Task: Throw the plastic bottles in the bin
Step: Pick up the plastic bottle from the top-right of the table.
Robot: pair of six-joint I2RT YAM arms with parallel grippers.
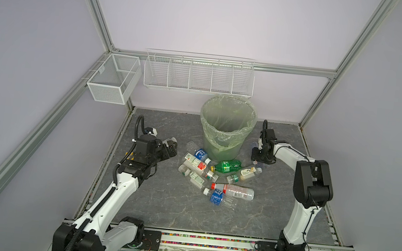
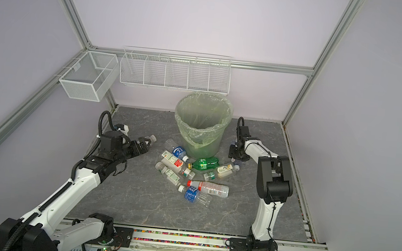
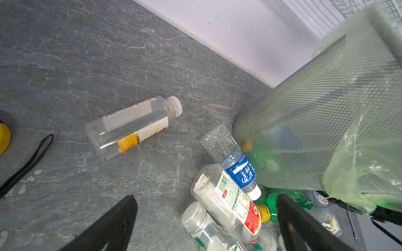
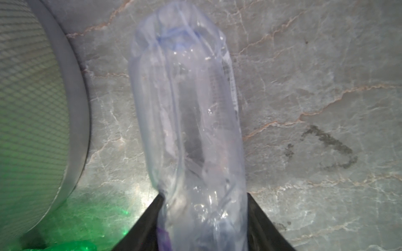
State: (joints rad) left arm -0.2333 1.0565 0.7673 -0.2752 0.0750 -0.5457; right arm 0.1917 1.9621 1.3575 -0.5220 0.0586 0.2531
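While my right pincer [image 4: 204, 196] sits low beside the bin [image 1: 222, 144], its two black jaws are drawn in against a crumpled clear bottle [image 4: 189, 113]. One jaw presses each side of the bottle's near end, and the rest of it juts out ahead over the grey table [image 1: 155, 203]. Whether the bottle is clear of the table, I cannot tell. In both top views this pincer is right of centre in the frame, close to the bin's lower wall.

My left pincer [image 3: 205, 196] is spread wide with nothing between its jaws; in both top views it is left of centre. A yellow-labelled bottle [image 3: 132, 128] lies on its side just past its tips, apart from the others.

The bin stands upright in the upper middle of the table, its thin bag folded over the rim. The remaining plastic bottles [image 1: 214, 179] lie in a loose heap at the centre of the frame, below the bin. A green bottle [image 1: 227, 166] and a blue-labelled bottle [image 1: 200, 153] lie close to the bin's foot, and a red-capped bottle [image 1: 233, 190] lies lower in the frame. Blurred coloured shapes show through the bin's wall, too unclear to name.
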